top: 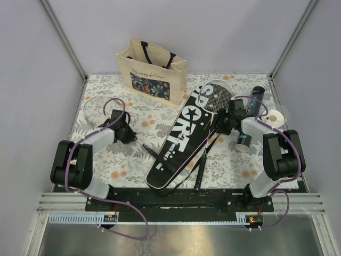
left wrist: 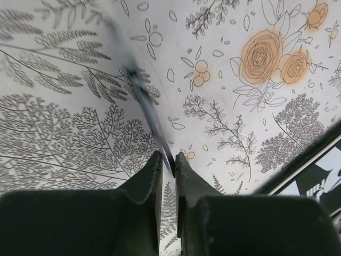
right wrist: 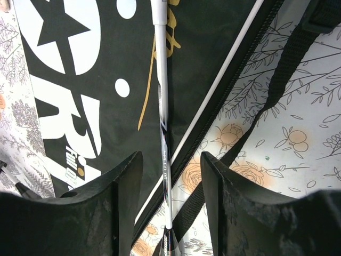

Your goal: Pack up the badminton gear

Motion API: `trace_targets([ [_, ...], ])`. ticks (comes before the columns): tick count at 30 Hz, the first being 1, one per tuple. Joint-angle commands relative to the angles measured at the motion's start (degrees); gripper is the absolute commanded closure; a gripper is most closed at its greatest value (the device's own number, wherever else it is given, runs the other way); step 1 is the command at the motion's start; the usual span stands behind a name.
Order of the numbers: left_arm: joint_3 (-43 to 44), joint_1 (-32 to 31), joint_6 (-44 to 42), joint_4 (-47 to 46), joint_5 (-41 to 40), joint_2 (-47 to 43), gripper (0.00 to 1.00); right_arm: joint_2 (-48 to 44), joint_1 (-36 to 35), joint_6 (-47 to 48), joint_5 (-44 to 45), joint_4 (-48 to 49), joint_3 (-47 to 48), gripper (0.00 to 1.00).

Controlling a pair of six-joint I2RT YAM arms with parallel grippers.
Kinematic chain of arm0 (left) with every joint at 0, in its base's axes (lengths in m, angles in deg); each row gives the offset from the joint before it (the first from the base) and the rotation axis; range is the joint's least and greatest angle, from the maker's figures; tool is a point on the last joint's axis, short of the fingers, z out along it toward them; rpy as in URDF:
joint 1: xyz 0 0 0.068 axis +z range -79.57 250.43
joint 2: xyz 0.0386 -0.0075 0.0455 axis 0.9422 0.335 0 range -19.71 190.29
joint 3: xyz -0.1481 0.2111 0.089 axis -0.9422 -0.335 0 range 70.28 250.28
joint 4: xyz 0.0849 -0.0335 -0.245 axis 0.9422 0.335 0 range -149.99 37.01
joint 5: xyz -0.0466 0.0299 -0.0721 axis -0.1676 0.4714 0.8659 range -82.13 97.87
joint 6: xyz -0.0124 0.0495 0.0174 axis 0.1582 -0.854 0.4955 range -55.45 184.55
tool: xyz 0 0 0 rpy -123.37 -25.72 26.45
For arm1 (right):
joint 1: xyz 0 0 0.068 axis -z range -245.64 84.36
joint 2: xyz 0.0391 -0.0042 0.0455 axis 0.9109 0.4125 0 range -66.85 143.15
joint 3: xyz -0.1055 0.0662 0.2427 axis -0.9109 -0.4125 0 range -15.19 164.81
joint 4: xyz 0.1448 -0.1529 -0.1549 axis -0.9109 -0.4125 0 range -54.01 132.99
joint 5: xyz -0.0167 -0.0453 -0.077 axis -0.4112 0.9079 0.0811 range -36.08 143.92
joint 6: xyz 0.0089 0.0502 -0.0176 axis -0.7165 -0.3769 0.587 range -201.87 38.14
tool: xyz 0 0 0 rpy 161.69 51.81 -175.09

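Note:
The black racket cover (top: pixel 178 136) lettered "SPORT" lies diagonally at mid table. One racket lies on it, head (top: pixel 216 93) at the cover's top and shaft running down its right edge. My right gripper (top: pixel 219 125) is open and straddles this thin white shaft (right wrist: pixel 162 106), which runs between the fingers without touching them; the cover (right wrist: pixel 80 80) lies beneath. My left gripper (top: pixel 129 134) is shut on the thin dark shaft (left wrist: pixel 143 101) of a second racket, whose faint hoop (top: pixel 98 106) lies at the far left. The black tube (top: pixel 258 98) lies at the right, under my right arm.
A beige floral tote bag (top: pixel 153 72) stands at the back. A white round object (top: pixel 274 118) lies by the right arm. The cover's black strap (right wrist: pixel 287 69) trails across the floral cloth. The cover's edge (left wrist: pixel 314 176) shows at lower right.

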Motion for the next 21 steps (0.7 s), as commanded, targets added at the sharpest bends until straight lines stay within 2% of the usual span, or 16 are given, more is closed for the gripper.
trace_targets([
  [1,4.9,-0.3,-9.9,4.2,-4.1,-1.7,0.94,-1.7,-0.7,0.6,-2.1,2.1,-0.1,0.44],
  [3,3.6,-0.2,-11.4,1.8,-3.2,-3.1,1.0,-1.9,-0.6,0.6,-2.1,1.9,0.1,0.43],
  [6,3.7,-0.2,-14.4,2.3,-8.9,-4.3,1.0,-2.4,-0.6,0.5,-2.6,2.1,0.0,0.43],
  [11,7.4,1.1,-11.6,8.0,-12.0,-1.4,1.0,-2.8,-0.6,0.1,-2.4,2.2,-0.7,0.43],
  [16,6.4,1.8,-8.8,10.0,-17.6,-1.3,0.93,-2.5,-0.6,-0.2,-3.3,2.8,-1.2,0.43],
  [21,5.6,4.7,-9.3,8.5,-15.8,-0.3,0.92,-2.8,-0.6,-0.3,-3.3,3.3,-1.7,0.43],
])
